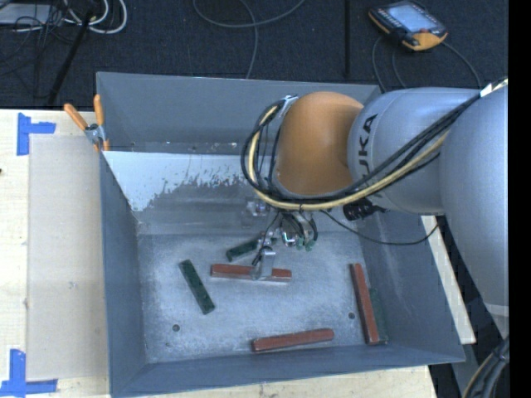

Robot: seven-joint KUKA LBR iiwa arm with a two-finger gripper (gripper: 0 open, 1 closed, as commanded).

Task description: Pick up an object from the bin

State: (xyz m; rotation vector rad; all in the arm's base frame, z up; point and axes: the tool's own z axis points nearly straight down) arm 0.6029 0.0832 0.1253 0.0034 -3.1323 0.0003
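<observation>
Where the arm's [431, 156] grey casing meets its orange cover [315, 139], we read "KUKA". Its claw [265, 264] is low over a red-brown stick [232, 270] in the middle of the grey bin [120, 288]. The stick's long axis runs left to right, almost level. We cannot tell whether the claw is spread or pinching.

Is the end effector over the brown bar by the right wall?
No, the end effector sits at the middle brown bar.

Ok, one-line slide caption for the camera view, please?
KUKA gripper low over a red-brown bar mid-bin, small green bar beside it; four more bars lie scattered around.
</observation>
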